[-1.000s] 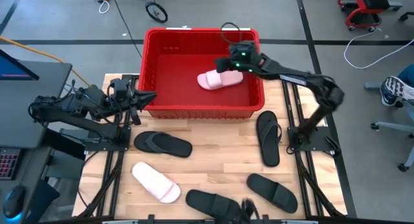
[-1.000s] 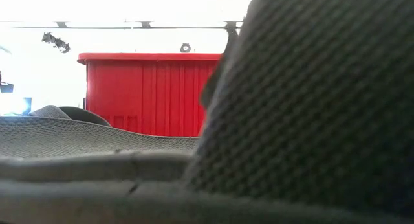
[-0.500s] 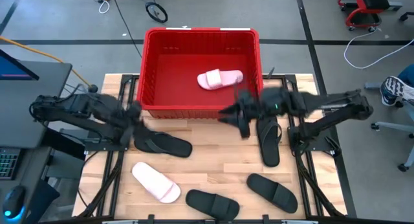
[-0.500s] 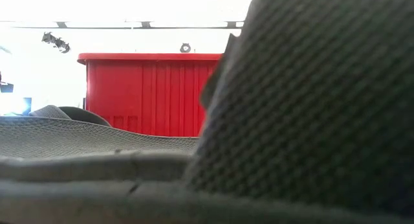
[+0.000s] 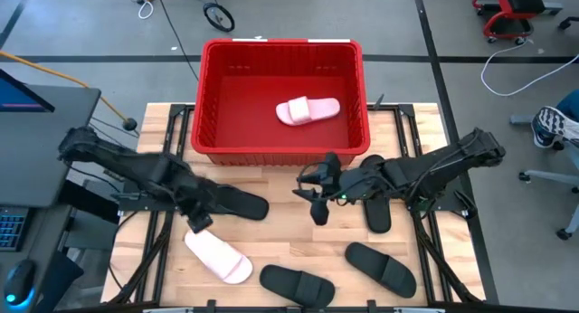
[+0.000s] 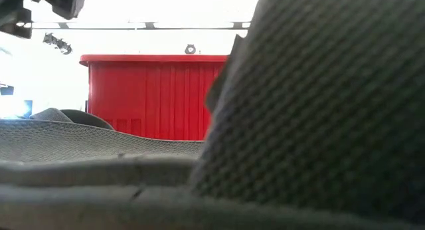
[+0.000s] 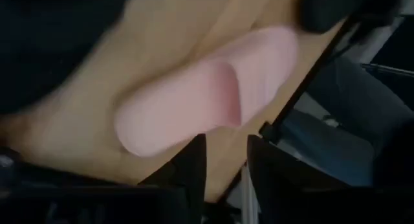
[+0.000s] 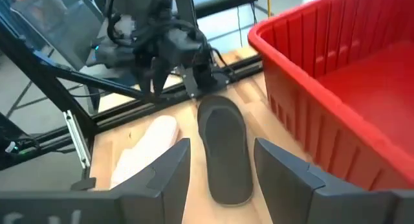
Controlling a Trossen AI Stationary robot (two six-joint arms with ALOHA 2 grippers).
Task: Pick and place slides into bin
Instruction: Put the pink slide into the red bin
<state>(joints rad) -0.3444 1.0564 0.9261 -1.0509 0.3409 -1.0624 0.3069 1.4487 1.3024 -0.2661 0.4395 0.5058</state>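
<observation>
Slides: left tool (image 5: pixel 198 219), fingers apart and empty, descends from well above the pale slide (image 5: pixel 218 255); centre over its strap before closing.

Right tool (image 5: pixel 316 200), about half open and empty, faces a black slide (image 8: pixel 224 149).

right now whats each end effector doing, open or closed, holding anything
Left end effector: open, empty, over the pale slide.
Right end effector: open, empty, over the table in front of the bin.
</observation>
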